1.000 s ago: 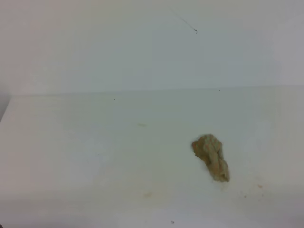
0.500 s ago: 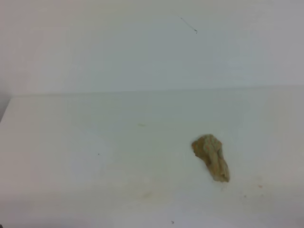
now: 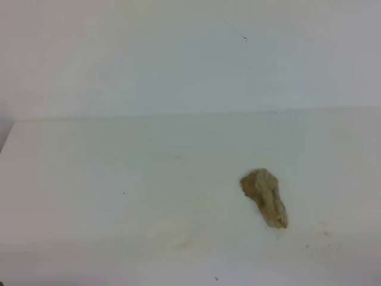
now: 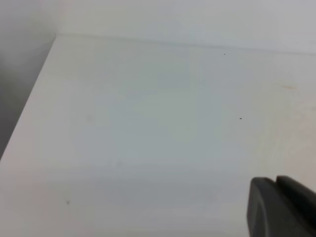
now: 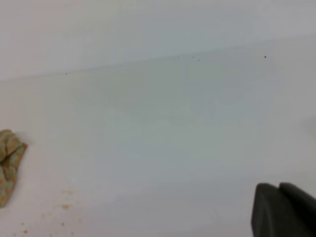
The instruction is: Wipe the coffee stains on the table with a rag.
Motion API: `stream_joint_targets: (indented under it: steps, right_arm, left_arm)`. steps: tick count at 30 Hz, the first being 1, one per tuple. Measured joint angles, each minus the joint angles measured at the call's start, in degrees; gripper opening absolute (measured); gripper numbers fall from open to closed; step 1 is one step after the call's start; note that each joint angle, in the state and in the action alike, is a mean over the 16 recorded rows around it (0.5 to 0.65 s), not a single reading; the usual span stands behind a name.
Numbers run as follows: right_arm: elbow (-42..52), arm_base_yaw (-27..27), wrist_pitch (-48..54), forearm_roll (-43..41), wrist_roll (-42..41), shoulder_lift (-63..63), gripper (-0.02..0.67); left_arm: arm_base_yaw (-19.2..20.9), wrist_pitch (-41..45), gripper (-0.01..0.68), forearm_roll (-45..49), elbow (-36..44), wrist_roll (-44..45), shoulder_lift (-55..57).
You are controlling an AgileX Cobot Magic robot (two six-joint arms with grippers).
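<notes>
The rag [image 3: 265, 196] is a lumpy tan wad lying alone on the white table [image 3: 89, 179], right of centre. Its edge also shows at the far left of the right wrist view as the rag [image 5: 9, 165]. Faint coffee stains are in view on the table. Neither arm appears in the high view. In the left wrist view my left gripper [image 4: 276, 179] shows as two dark fingers pressed together at the bottom right, over bare table [image 4: 148, 123]. My right gripper [image 5: 279, 185] looks the same, shut on nothing, well right of the rag.
A faint yellowish smudge [image 3: 182, 243] lies near the front of the table, and a smaller smudge [image 3: 177, 157] further back. Tiny reddish-brown specks [image 3: 325, 233] dot the surface right of the rag. A white wall [image 3: 178, 59] rises behind. The table's left edge [image 4: 29, 113] drops off.
</notes>
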Motion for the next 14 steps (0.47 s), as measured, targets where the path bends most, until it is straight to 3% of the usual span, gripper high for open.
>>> stream_joint_targets:
  steps: [14]
  right_arm:
    - [0.0, 0.0, 0.0, 0.0, 0.0, 0.0, -0.003]
  left_arm:
    - [0.0, 0.0, 0.001, 0.0, 0.0, 0.0, 0.0]
